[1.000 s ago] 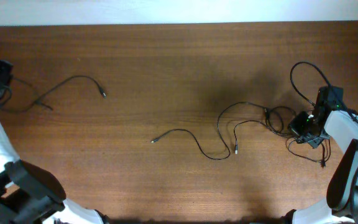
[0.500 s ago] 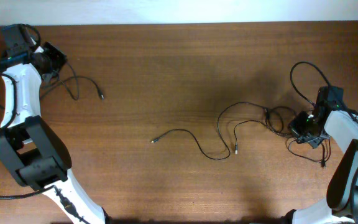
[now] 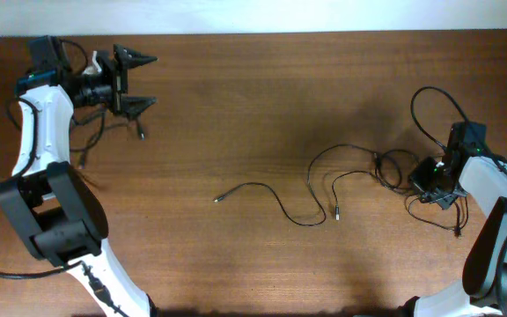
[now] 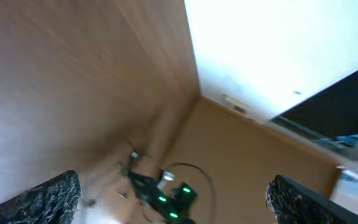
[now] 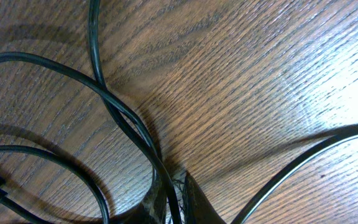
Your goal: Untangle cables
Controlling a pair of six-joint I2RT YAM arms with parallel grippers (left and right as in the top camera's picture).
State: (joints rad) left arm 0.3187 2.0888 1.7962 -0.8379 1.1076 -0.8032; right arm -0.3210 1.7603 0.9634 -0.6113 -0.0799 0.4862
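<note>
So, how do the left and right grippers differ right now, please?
The left gripper stands wide open and empty; the right gripper is pinched shut on a cable. The left gripper is near the far-left corner, the right gripper at the right side. Both have black fingers.

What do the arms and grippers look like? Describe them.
The left arm and right arm have white shells, black joints. The left gripper has two black pointed fingers; the right gripper is black. A black cable loops off the right arm.

Black cables (image 5: 107, 98); brown wood-grain table (image 5: 260, 74)
</note>
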